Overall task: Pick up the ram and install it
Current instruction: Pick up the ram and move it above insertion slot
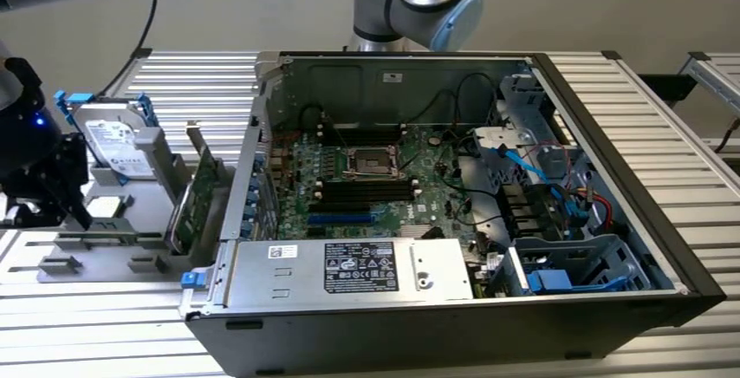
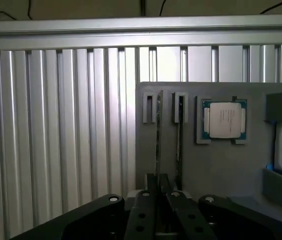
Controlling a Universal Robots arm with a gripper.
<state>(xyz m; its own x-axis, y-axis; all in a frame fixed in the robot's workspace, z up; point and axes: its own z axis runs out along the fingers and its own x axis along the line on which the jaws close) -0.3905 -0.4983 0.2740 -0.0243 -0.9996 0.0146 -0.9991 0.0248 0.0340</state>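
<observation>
Quick status from my remote seat. The fingers [image 2: 141, 212] are pinched shut on the ram [image 2: 158, 135], which I'm seeing edge-on as a thin sliver running from beside its empty notch in the grey holder [image 2: 215, 165] straight down into the gap between them. So the grip is on the stick's two flat faces, with the fingers sitting at the end nearest the wrist. That makes sense to me, since squeezing the flats should keep the stick from twisting.

The ram is already lifted out as far as I can tell. Its far end is clear of the little upright bracket on the holder. That bracket is clearly there to stand the stick on edge, so there's something to grab from above.

A second stick [image 2: 179, 145] stands just beside it in its own bracket, outside the grip. The CPU [image 2: 224, 120] lies flat in a pocket a bit further along.

From the exterior view, the holder [image 1: 104, 252] sits on the slatted counter [image 1: 116, 335] at the exterior view's left. It's well apart from the motherboard [image 1: 359, 179] inside the open computer case [image 1: 463, 335].
</observation>
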